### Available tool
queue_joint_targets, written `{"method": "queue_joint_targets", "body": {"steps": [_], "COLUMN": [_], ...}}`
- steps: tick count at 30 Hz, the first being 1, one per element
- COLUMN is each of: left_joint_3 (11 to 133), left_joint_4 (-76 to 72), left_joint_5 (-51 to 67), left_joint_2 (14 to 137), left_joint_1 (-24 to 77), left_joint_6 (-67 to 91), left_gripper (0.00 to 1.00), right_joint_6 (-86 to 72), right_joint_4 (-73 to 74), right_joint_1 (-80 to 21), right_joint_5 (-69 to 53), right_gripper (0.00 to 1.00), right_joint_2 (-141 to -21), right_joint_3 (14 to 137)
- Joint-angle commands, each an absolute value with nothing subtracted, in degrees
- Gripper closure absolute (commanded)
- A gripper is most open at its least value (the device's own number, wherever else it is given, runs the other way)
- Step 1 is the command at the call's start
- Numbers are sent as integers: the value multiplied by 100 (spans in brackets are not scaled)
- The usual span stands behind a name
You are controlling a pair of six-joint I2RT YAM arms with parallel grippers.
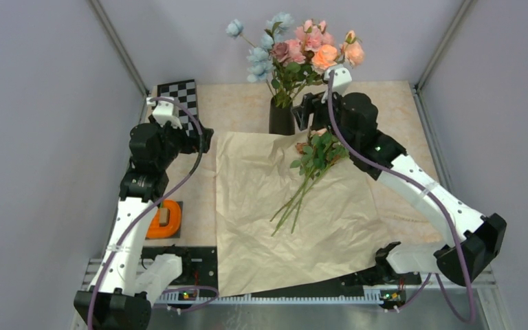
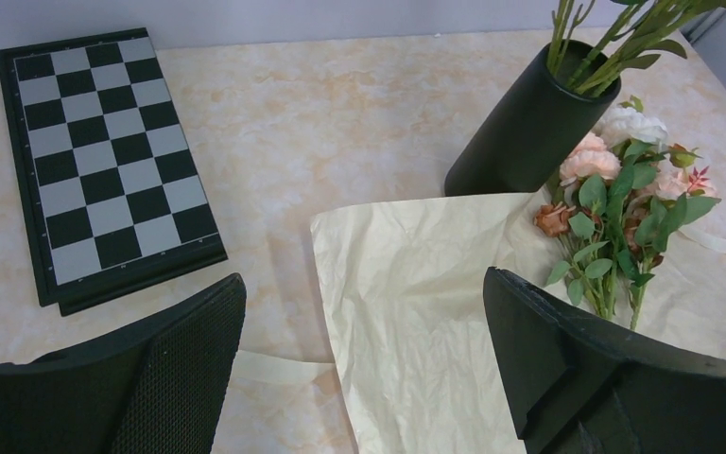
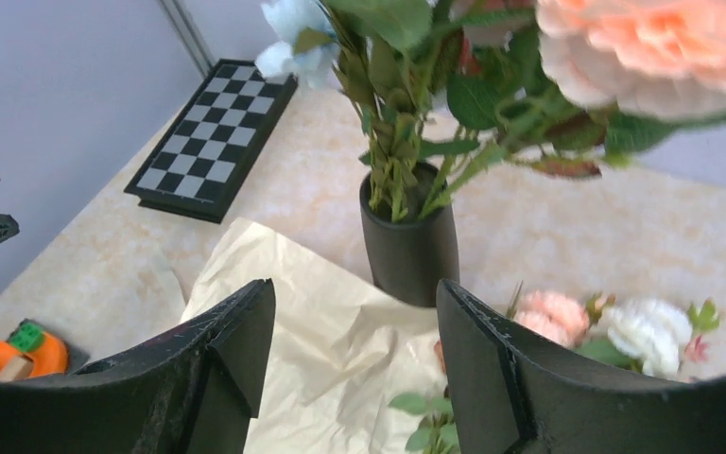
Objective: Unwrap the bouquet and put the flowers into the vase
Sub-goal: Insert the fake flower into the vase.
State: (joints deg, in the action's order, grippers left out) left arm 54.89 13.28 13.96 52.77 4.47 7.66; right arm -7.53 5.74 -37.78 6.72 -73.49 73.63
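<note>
left gripper (image 2: 364, 284) gaped wide, empty | right gripper (image 3: 354, 288) gaped wide, empty | vase (image 3: 408, 251) stood just ahead of it, rim hidden by stems (image 3: 392, 180) | flowers (image 3: 553, 314) lay below, partly hidden behind its finger (image 3: 529, 378)

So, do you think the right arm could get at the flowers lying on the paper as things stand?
Probably yes. The right tool hangs open high above the heads of the flowers, beside the vase. They lie uncovered on the flattened paper, and I can see nothing in between.
</note>
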Motion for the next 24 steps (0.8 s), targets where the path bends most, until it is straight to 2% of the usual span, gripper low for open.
{"method": "queue_joint_targets", "body": {"steps": [1,11,16,24], "left_joint_3": [5524,5511,5502,5493], "left_joint_4": [1161,1178,1178,1179], "left_joint_5": [1130,1017,1002,1005], "left_joint_2": [5334,5313,5317,5309], "left_joint_1": [428,516,623,692], "left_joint_6": [914,905,905,896], "left_gripper": [1,1,1,1], "right_joint_6": [-1835,-3963,-4784,-5392], "right_joint_4": [1435,1772,969,-44], "right_joint_1": [-3846,-2908,-2418,-2408], "right_joint_5": [1155,877,384,172], "right_gripper": [36,40,46,51], "right_joint_2": [-6979,-6131,-5896,-6345], "right_joint_3": [7109,5540,4284,3378]}}
